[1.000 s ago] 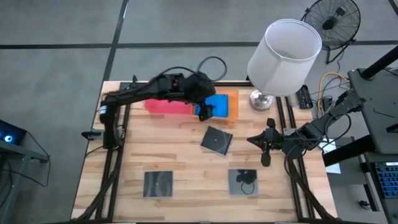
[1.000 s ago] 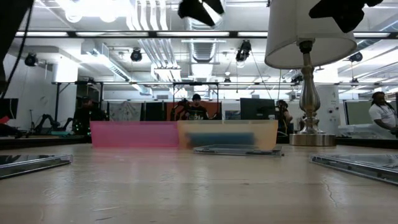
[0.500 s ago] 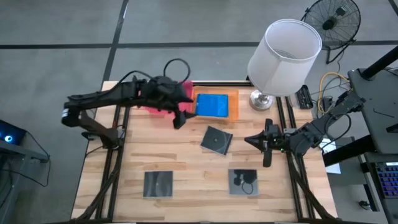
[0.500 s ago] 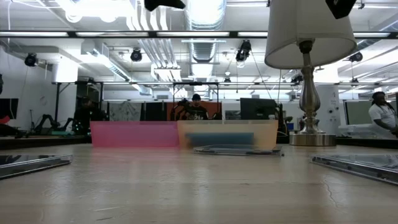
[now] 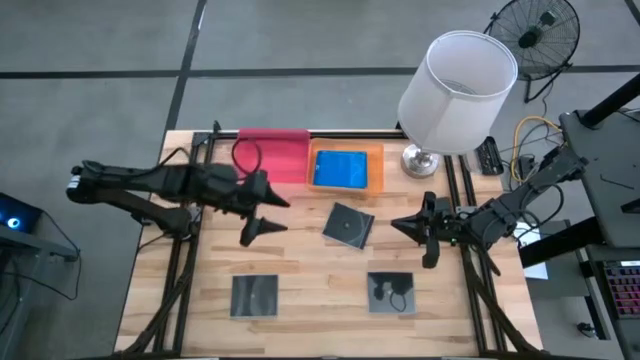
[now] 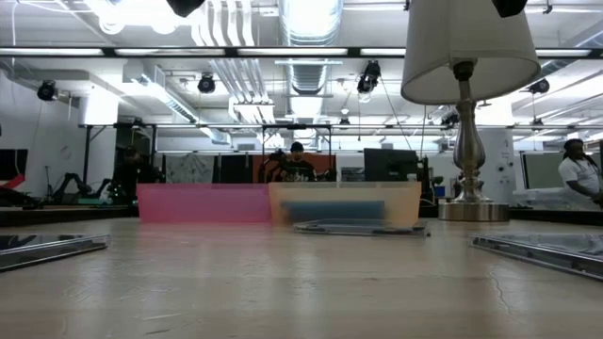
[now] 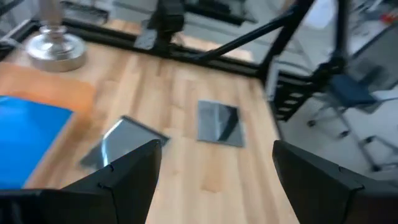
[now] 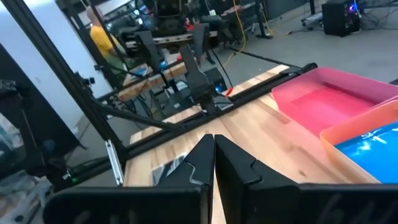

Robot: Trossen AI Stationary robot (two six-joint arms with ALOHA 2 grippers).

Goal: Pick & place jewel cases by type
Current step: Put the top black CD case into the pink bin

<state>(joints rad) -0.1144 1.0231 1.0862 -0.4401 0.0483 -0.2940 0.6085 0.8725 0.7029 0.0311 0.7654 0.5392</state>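
Up at the far edge of the wooden table point(image 5: 300, 250) sit the two biggest things in play, the pink tray point(image 5: 274, 156) and the orange tray point(image 5: 346, 168) side by side, with a lamp point(image 5: 455, 80) standing just right of them. Bright blue jewel case point(image 5: 340, 168) lies in the orange tray; I can only make out one blue surface from above, so can't say how many are stacked. Pink tray looks bare.

Three dark cases are out on the bare wood: one tilted case point(image 5: 349, 225) near the middle just in front of the orange tray, one at front left point(image 5: 255, 295), one at front right point(image 5: 391, 293).

Left gripper point(image 5: 258, 213) hovers over the table's left half with its fingers spread wide and nothing between them. Right gripper point(image 5: 424, 231) waits by the right edge, fingers pressed together, holding nothing.

My read: blues are sorted, so the dark ones are the step in hand, presumably headed for the pink tray. Next move calls for the left gripper dropping onto a dark case, and since these lie thin and flat, getting a finger under an edge looks like the fiddly part.

No readable brands or writing anywhere.
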